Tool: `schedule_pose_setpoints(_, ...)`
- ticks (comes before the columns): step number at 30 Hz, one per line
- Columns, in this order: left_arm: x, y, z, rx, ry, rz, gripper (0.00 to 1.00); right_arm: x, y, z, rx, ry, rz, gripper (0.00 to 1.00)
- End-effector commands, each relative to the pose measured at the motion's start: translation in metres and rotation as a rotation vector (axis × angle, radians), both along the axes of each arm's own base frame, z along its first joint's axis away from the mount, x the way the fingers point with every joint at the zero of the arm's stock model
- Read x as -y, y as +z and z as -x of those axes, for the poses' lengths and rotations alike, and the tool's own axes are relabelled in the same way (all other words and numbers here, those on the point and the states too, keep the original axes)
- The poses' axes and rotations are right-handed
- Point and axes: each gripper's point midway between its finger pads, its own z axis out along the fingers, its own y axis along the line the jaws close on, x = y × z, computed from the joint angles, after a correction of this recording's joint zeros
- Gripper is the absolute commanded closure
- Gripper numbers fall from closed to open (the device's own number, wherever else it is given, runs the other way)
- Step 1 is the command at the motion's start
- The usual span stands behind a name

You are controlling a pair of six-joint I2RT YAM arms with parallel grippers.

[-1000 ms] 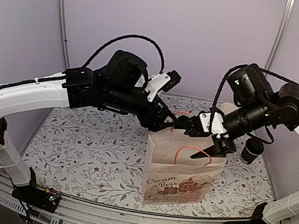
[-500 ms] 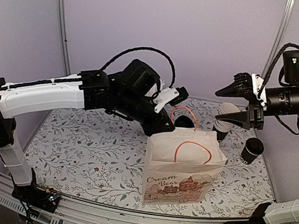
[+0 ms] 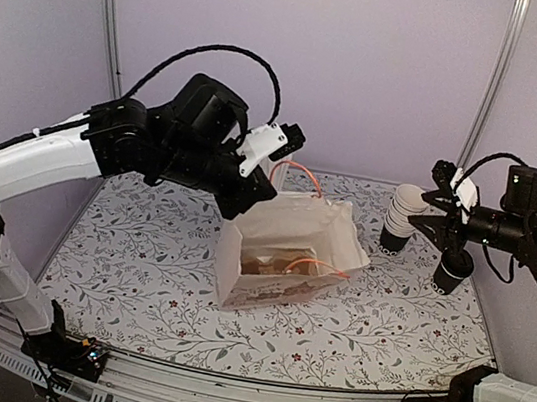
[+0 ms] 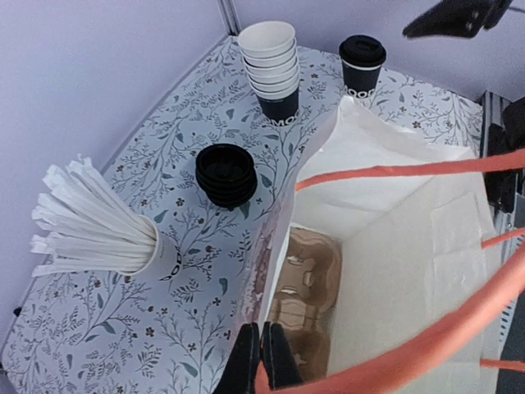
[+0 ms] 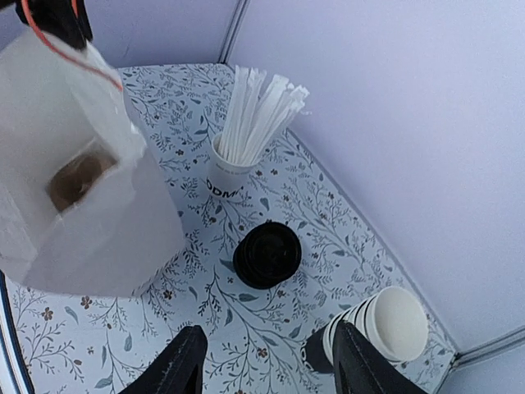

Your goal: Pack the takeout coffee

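Note:
The takeout coffee [image 3: 451, 272], a black lidded cup, stands at the right of the table and shows in the left wrist view [image 4: 362, 66]; it is out of the right wrist view. My right gripper [image 3: 436, 208] hangs open just above and left of it, with nothing between its fingers [image 5: 271, 328]. My left gripper [image 4: 262, 361] is shut on the rim of the white paper bag [image 3: 291, 255], which leans over to the left with its mouth open. A brown cardboard cup carrier [image 4: 308, 287] lies inside the bag.
A stack of lidless black cups [image 3: 403, 216] stands beside the coffee. A pile of black lids [image 5: 267, 254] and a white cup of straws [image 5: 238, 156] sit behind the bag. Purple walls close the back and sides.
My left gripper shut on the bag's rim and pulled the bag left, tilting it. My right gripper left the bag, swung right and came over the cups.

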Motion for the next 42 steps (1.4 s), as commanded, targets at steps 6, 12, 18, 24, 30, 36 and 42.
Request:
schedule_pose_setpoints(6, -0.034, 0.002, 0.006, 0.182, 0.045, -0.056, 1.0, -0.005, -0.061, 0.009, -0.138, 0.107, -0.175, 0.42)
schedule_pose_setpoints(12, -0.028, -0.018, 0.029, 0.189, 0.043, -0.029, 1.0, 0.0, -0.081, 0.008, -0.164, 0.088, -0.17, 0.42)
schedule_pose_setpoints(18, -0.013, -0.027, 0.067, 0.198, 0.009, -0.03, 1.0, 0.006, -0.085, 0.009, -0.168, 0.08, -0.181, 0.42)
schedule_pose_setpoints(24, 0.002, -0.034, 0.107, 0.234, -0.044, -0.062, 1.0, 0.004, -0.092, 0.011, -0.189, 0.101, -0.18, 0.41)
schedule_pose_setpoints(30, 0.008, -0.04, 0.128, 0.24, -0.075, -0.08, 1.0, 0.003, -0.095, 0.012, -0.194, 0.113, -0.176, 0.41)
schedule_pose_setpoints(36, 0.003, -0.027, 0.118, 0.303, -0.04, -0.074, 1.0, 0.002, -0.095, 0.013, -0.194, 0.121, -0.179, 0.4)
schedule_pose_setpoints(42, -0.014, 0.012, 0.091, 0.303, -0.036, 0.048, 1.0, 0.003, -0.093, 0.012, -0.194, 0.111, -0.183, 0.4)
